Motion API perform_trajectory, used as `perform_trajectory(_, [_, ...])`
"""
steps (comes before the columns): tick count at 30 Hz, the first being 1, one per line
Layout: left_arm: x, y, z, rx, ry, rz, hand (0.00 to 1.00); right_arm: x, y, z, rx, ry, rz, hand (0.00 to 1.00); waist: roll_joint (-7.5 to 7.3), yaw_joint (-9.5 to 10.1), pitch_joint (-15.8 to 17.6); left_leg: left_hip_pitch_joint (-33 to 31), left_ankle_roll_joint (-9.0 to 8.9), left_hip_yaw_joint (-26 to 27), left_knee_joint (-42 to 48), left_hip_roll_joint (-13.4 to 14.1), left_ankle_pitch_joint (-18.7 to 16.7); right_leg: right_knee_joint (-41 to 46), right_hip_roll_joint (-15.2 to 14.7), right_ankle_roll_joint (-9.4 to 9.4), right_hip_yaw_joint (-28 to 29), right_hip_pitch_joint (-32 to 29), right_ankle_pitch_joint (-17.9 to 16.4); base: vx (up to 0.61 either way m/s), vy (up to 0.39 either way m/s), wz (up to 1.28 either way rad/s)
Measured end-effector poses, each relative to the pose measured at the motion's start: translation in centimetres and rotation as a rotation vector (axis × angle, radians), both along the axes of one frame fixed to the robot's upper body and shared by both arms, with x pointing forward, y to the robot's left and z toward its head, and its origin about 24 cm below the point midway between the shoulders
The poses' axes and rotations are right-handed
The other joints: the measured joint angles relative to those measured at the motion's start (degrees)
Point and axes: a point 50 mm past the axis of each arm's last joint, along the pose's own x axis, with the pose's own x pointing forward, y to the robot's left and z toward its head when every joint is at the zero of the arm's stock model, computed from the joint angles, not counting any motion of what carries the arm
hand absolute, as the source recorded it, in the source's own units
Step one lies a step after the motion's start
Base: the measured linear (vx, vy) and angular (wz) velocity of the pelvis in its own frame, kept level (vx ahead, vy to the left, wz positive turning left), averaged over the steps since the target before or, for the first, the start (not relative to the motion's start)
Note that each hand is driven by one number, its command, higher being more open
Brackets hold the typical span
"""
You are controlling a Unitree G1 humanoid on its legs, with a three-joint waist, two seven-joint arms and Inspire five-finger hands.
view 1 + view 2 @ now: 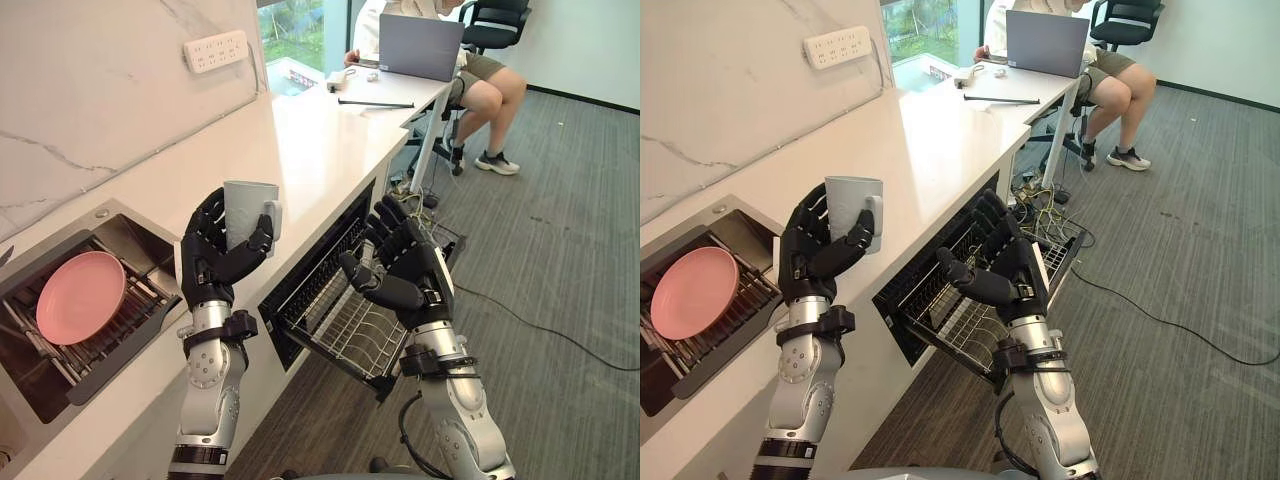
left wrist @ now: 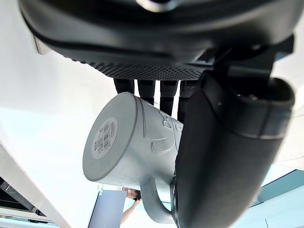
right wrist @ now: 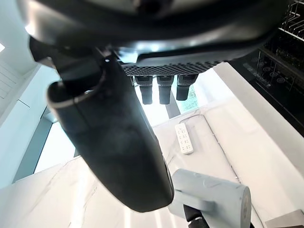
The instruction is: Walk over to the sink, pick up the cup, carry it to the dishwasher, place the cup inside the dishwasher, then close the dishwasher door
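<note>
One grey cup [image 1: 248, 210] sits upright in left hand [image 1: 205, 262], fingers and thumb wrapped round it, above counter [image 1: 310, 140] edge. Right hand [image 1: 408, 268] is loose and empty over the pulled-out dishwasher rack [image 1: 345, 338]. Pink plate [image 1: 80, 297] is in the sink [image 1: 132, 236].

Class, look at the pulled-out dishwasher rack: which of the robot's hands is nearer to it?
Right. The right hand hangs open just above the rack; the left hand holds the cup farther off, up by the counter.
</note>
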Motion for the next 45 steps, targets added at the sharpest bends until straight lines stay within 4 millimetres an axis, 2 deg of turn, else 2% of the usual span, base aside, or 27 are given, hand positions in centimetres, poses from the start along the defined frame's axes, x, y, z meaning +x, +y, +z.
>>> perform_trajectory(10, [0.1, -2.8, -1.2, 0.021, 0.054, -0.128, 0.30, 0.6, 1.3, 1.0, 0.054, -0.037, 0.067, 0.90, 0.13, 0.11, -1.9, -0.5, 0.34, -2.4, -1.8, -0.7, 1.7, -0.5, -0.5, 0.03, -2.3, 0.1, 0.0, -0.02, -0.024, 0.12])
perform_trajectory(17, [-0.1, -4.9, -1.1, 0.013, 0.046, -0.218, 0.30, 1.5, 2.4, -0.1, 0.045, 0.022, 0.069, 0.90, 0.16, 0.30, -2.2, -0.5, 0.49, -3.9, -3.2, -1.0, 3.2, -0.4, -0.8, 0.02, -3.9, 0.2, 0.0, -0.04, -0.017, 0.11])
perform_trajectory(21, [-0.3, -6.2, -0.8, 0.012, 0.029, -0.279, 0.30, 1.9, 2.4, -1.2, 0.027, 0.073, 0.043, 0.90, 0.33, 0.30, -3.0, -0.8, 0.51, -5.1, -3.2, -1.2, 3.6, -0.5, -1.1, 0.02, -5.0, 0.4, -0.1, -0.03, -0.015, 0.14])
perform_trajectory(28, [-0.5, -7.2, -0.8, 0.002, 0.029, -0.319, 0.30, 2.0, 2.4, -1.1, 0.046, 0.072, 0.009, 0.90, 0.45, 0.33, -3.5, -1.0, 0.46, -6.2, -3.2, -1.3, 4.3, -0.2, -1.2, -0.16, -6.2, 0.8, -0.2, -0.04, -0.013, 0.10])
perform_trajectory(33, [-0.9, -8.8, -1.1, -0.097, 0.056, -0.401, 0.30, 2.1, 2.1, -0.8, 0.082, 0.061, -0.023, 0.90, 0.39, 0.33, -4.5, -1.7, 0.55, -6.5, -3.2, -1.5, 4.7, -0.2, -1.4, -0.67, -6.5, 0.0, -0.5, -0.03, -0.005, 0.03])
perform_trajectory(41, [-0.4, -9.8, -0.5, -0.075, 0.051, -0.455, 0.30, 3.0, 1.6, -0.7, 0.201, 0.101, -0.046, 0.90, 0.25, 0.27, -4.9, -2.1, 0.64, -6.4, -3.2, -1.5, 5.0, -0.5, -1.4, -0.32, -6.5, -0.3, 0.1, 0.00, -0.001, 0.00])
perform_trajectory(45, [-0.1, -9.7, -0.3, -0.026, 0.044, -0.474, 0.30, 3.3, 1.1, -0.7, 0.191, 0.110, -0.041, 0.90, -0.13, 0.49, -5.1, -3.2, 0.69, -6.5, -3.2, -1.0, 5.0, -1.7, -1.3, -0.31, -6.6, -0.6, 1.3, 0.00, 0.000, 0.00])
